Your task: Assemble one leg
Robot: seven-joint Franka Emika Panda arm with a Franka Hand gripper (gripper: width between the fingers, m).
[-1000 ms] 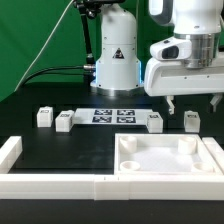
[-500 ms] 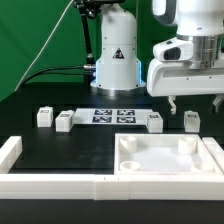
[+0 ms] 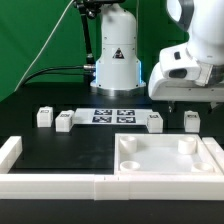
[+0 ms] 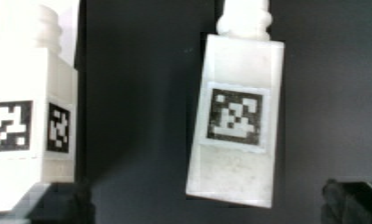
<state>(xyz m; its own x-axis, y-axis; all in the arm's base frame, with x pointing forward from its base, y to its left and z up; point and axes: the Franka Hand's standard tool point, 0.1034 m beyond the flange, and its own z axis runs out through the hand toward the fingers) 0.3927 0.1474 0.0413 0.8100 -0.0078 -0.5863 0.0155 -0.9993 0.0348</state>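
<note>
Four small white legs with square tags stand in a row on the black table: two on the exterior view's left [image 3: 43,117] [image 3: 64,121] and two on its right [image 3: 154,121] [image 3: 191,121]. My gripper [image 3: 196,104] hangs open and empty just above the rightmost leg. In the wrist view that leg [image 4: 236,115] lies between and ahead of my dark fingertips [image 4: 359,201], gripper [image 4: 201,206] touching nothing. A second leg [image 4: 26,100] lies beside it.
The marker board [image 3: 112,116] lies in the middle of the leg row. A big white square panel with round corner sockets [image 3: 170,170] lies in front on the right. A white U-shaped fence [image 3: 60,184] runs along the front. The robot base [image 3: 115,55] stands behind.
The arm's upper part has swung toward the exterior view's right and the hand has tilted. The fingers stay over the rightmost leg. No leg has moved.
</note>
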